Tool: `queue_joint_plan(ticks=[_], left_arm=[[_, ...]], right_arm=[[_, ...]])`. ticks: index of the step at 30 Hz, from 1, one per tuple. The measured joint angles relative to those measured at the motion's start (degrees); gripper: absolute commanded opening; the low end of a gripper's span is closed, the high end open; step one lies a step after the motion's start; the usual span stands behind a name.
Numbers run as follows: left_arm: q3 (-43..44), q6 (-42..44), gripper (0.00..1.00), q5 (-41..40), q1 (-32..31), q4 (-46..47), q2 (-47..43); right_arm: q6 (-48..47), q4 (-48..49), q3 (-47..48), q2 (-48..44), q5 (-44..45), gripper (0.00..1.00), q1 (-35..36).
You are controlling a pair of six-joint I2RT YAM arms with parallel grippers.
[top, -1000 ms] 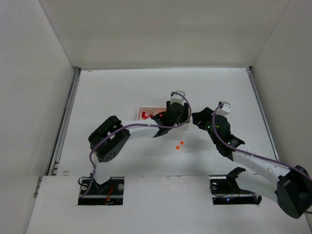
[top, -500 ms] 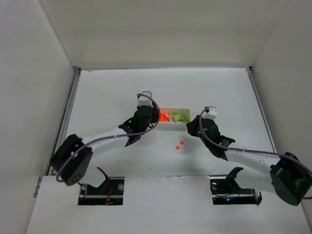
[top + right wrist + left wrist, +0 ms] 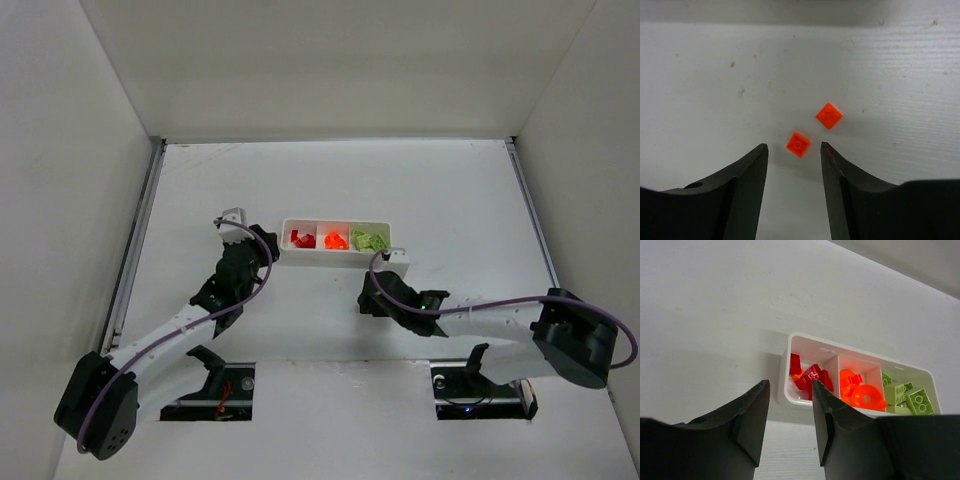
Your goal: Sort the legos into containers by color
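Observation:
The white three-compartment tray (image 3: 335, 259) holds red legos (image 3: 300, 239) on the left, orange legos (image 3: 336, 241) in the middle and pale green legos (image 3: 369, 241) on the right. My left gripper (image 3: 267, 241) hovers just left of the tray, open and empty; its wrist view shows the tray wall (image 3: 782, 396), the red legos (image 3: 808, 376), the orange ones (image 3: 861, 393) and the green ones (image 3: 907, 397). My right gripper (image 3: 794, 145) is open low over the table, with one orange brick (image 3: 798, 144) at its fingertips and a second orange brick (image 3: 829, 115) just beyond. The right gripper (image 3: 366, 298) hides both bricks from above.
White walls enclose the table on the left, back and right. A metal rail (image 3: 135, 250) runs along the left edge. Both arm bases (image 3: 210, 385) sit at the near edge.
My left arm has drawn back leftward from over the tray to its left end. My right arm has swung down and left onto the spot where the two orange bricks lie.

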Motion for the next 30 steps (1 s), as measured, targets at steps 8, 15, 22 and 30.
queue_joint_plan(ticks=[8, 15, 22, 30], left_arm=[[-0.8, -1.1, 0.40, 0.0, 0.2, 0.5, -1.0], [-0.8, -1.4, 0.41, 0.0, -0.3, 0.8, -0.7], [-0.9, -1.5, 0.42, 0.0, -0.3, 0.9, -0.9], [-0.9, -1.5, 0.43, 0.0, -0.3, 1.2, -0.9]], right_arm=[[2.4, -3.2, 4.4, 6.1, 0.6, 0.45, 1.6], [3.6, -4.2, 6.1, 8.7, 2.1, 0.40, 2.6], [3.5, -6.8, 10.8, 13.8, 7.6, 0.33, 5.2], [3.2, -9.1, 13.3, 16.5, 12.0, 0.17, 6.9]])
